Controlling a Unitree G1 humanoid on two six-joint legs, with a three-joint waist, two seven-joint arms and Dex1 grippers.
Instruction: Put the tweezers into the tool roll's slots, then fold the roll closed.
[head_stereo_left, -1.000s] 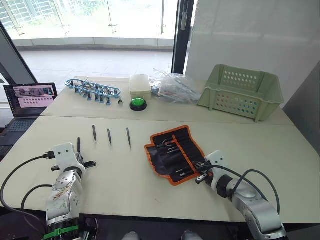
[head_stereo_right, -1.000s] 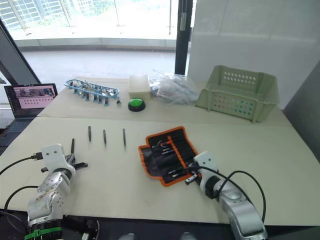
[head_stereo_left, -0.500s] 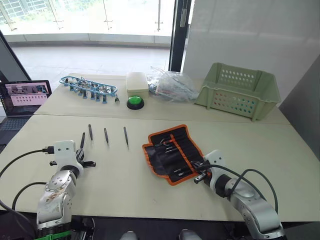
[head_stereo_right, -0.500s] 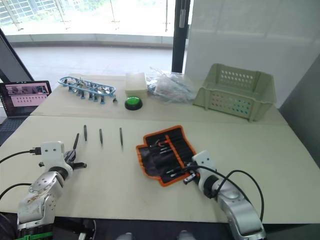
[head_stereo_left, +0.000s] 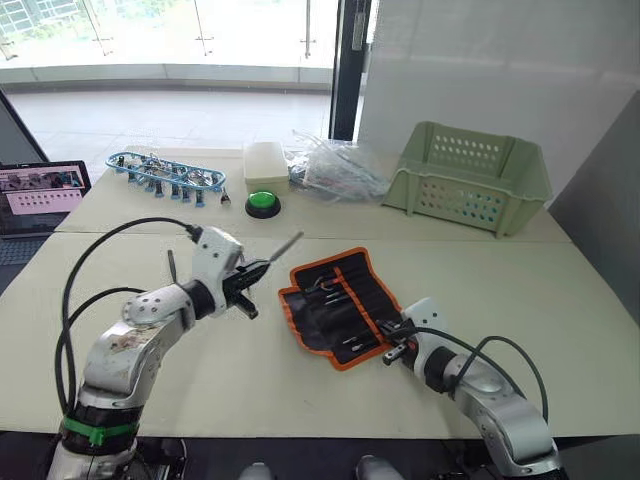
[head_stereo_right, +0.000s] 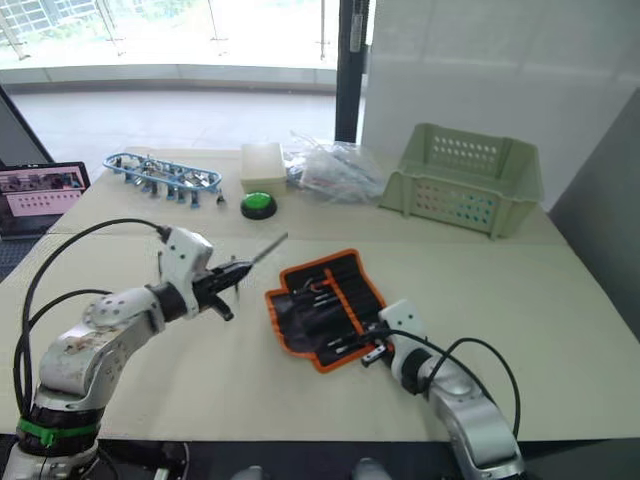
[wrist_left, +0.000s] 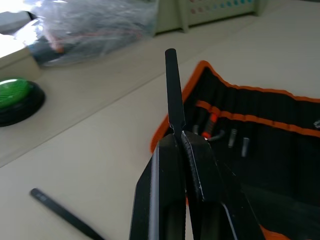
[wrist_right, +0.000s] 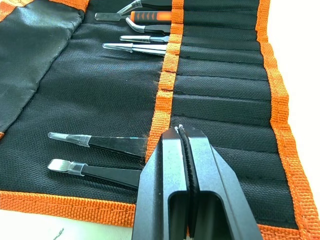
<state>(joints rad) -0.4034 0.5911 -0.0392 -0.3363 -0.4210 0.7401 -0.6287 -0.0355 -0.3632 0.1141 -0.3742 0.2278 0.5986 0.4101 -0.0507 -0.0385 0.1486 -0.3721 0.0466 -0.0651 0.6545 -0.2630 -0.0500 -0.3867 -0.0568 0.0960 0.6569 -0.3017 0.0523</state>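
Note:
The tool roll (head_stereo_left: 340, 305) lies open on the table, black with orange trim. Its slots (wrist_right: 225, 85) hold several tweezers (wrist_right: 100, 142) with tips poking out. My left gripper (head_stereo_left: 262, 272) is raised above the table just left of the roll. It is shut on one slim black tweezers (wrist_left: 173, 90), which points up and toward the roll. Another tweezers (wrist_left: 65, 217) lies on the table behind my left arm. My right gripper (head_stereo_left: 392, 347) is shut, and its fingertips (wrist_right: 170, 137) rest on the black fabric just beside the roll's orange middle strip, near the roll's right edge.
At the back right stands a pale green basket (head_stereo_left: 465, 180). Along the back are a clear plastic bag (head_stereo_left: 335, 168), a white box (head_stereo_left: 265, 160), a green button (head_stereo_left: 262, 203) and a blue-framed tool rack (head_stereo_left: 165, 172). A laptop (head_stereo_left: 40, 190) sits far left.
My left arm has risen from the near left of the table and swung right toward the roll, now holding a tweezers. The right gripper stays at the roll. The camera shifted.

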